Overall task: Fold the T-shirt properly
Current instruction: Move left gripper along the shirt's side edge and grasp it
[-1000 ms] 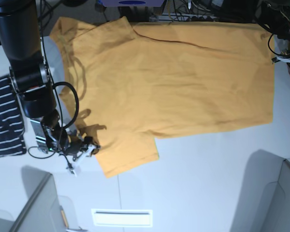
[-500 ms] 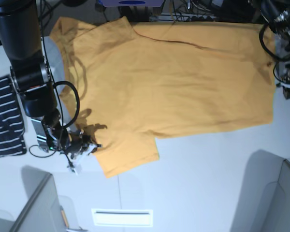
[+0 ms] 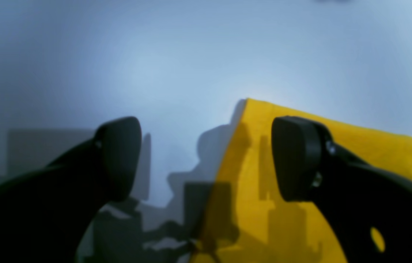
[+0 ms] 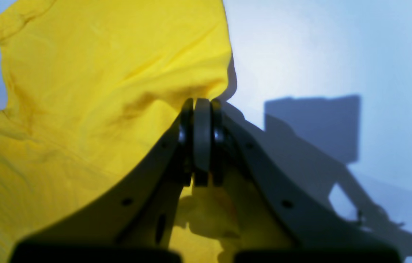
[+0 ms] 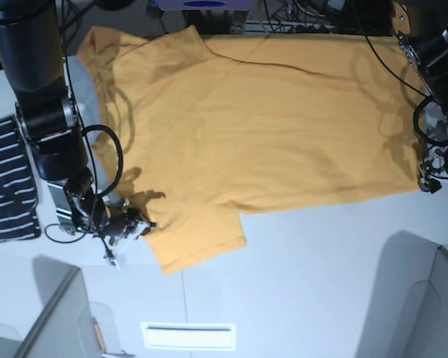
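The shirt [image 5: 261,127] is lying flat on the table [image 5: 313,283]. The right claw [image 4: 202,146] is pinching its sleeve; the left claw [image 3: 206,160] is gaping wide, holding nothing, needing to grab the hem corner next.

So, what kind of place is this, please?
Probably a robotics lab bench, not a home. Two robot arms work over a plain white table, a T-shirt lies spread flat on it, and loose cables run along the far edge.
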Robot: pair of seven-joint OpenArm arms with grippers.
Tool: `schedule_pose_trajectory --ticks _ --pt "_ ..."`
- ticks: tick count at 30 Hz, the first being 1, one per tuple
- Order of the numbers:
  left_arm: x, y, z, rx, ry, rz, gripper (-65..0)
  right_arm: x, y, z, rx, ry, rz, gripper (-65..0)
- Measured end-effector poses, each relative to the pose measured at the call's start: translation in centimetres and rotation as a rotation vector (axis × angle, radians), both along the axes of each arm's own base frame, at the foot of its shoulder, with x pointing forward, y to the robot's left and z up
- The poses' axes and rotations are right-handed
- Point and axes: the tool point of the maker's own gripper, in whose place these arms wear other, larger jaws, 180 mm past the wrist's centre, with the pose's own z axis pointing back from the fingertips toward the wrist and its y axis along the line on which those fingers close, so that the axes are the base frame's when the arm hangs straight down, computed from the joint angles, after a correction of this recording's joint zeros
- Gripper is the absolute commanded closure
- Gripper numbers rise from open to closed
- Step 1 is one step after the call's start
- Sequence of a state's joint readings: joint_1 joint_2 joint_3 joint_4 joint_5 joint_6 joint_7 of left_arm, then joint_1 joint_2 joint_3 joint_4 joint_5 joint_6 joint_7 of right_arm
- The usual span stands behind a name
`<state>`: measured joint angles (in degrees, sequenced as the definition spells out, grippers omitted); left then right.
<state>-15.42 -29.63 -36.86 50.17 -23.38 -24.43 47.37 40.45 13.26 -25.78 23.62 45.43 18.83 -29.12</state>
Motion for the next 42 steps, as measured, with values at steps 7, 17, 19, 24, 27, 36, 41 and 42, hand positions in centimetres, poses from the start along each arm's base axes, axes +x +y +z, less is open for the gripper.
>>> schedule_pose_trajectory --ticks 7,17,19,24,27,36,41,42 --pt "2.2 -2.4 -1.7 -0.073 0.036 -0.037 -53.2 0.0 0.0 0.0 0.0 0.0 0.0 0.0" --pt "0.7 -3.0 -1.9 -0.028 0.032 -0.07 -53.2 0.0 0.0 0.0 -0.001 0.001 0.002 0.0" --pt "0.5 -2.9 -2.0 -0.025 0.036 -0.069 -53.2 0.0 0.0 0.0 -0.001 0.001 0.001 0.0" --pt "0.7 -2.8 -1.8 -0.023 0.03 -0.067 -53.2 0.0 0.1 0.0 -0.001 0.001 0.002 0.0" --pt "1.3 -2.8 -1.5 -0.024 0.042 -0.068 -53.2 0.0 0.1 0.0 -0.001 0.001 0.002 0.0" --pt "3.5 -3.5 -1.9 -0.119 0.008 -0.026 -53.0 0.0 0.1 0.0 0.0 0.002 0.003 0.0" --pt "3.0 -3.4 -2.3 -0.115 0.008 -0.024 -38.2 0.0 0.1 0.0 0.0 0.001 0.003 0.0" --pt "2.9 -3.3 -2.3 -0.115 0.011 -0.025 -34.6 0.0 0.1 0.0 0.0 0.001 0.003 0.0"
